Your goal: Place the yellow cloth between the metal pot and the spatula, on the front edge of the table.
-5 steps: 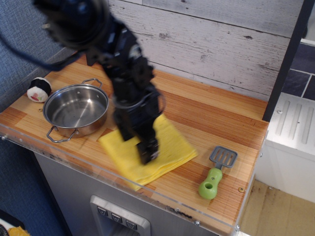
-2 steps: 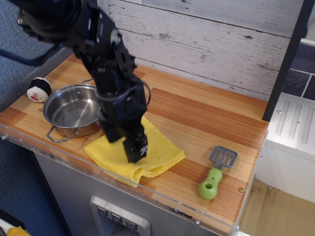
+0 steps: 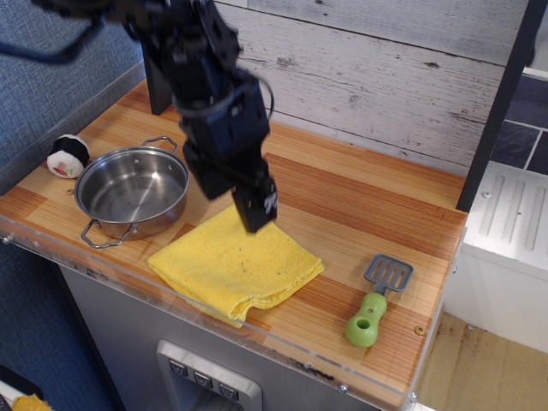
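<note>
The wooden-plank table (image 3: 360, 193) carries everything, its clear plastic front edge nearest the camera. Above its middle hangs the black gripper (image 3: 257, 212), tips over the cloth's back edge; its jaws are parted. The yellow cloth (image 3: 235, 268) lies flat at the front edge, between the metal pot (image 3: 132, 190) on the left, just beside it, and the spatula (image 3: 378, 300) on the right, apart. 1 small black-and-white toy (image 3: 67, 155) sits left of the pot.
</note>
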Controlling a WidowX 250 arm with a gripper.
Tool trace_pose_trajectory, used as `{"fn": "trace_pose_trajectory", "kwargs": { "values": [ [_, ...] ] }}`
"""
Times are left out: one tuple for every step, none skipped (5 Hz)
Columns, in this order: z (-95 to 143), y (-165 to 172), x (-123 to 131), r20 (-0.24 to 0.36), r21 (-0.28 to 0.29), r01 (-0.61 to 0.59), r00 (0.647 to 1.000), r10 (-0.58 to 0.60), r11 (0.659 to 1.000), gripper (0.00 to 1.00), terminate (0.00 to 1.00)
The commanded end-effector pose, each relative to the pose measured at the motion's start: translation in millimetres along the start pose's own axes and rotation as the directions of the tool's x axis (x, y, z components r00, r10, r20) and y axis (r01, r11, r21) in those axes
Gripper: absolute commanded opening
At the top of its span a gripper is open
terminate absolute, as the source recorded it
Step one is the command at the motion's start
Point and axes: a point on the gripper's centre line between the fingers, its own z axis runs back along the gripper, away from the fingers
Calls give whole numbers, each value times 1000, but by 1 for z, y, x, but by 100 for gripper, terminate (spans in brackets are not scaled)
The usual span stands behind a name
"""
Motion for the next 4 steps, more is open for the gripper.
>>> {"fn": "trace_pose_trajectory", "kwargs": {
  "values": [
    [30, 4, 11, 79, 6, 1, 997, -1, 1000, 100, 0],
    [30, 4, 11, 79, 6, 1, 997, -1, 1000, 100, 0],
    [30, 4, 11, 79, 6, 1, 997, -1, 1000, 100, 0],
    [30, 4, 11, 79, 6, 1, 997, -1, 1000, 100, 100]
  ]
}}
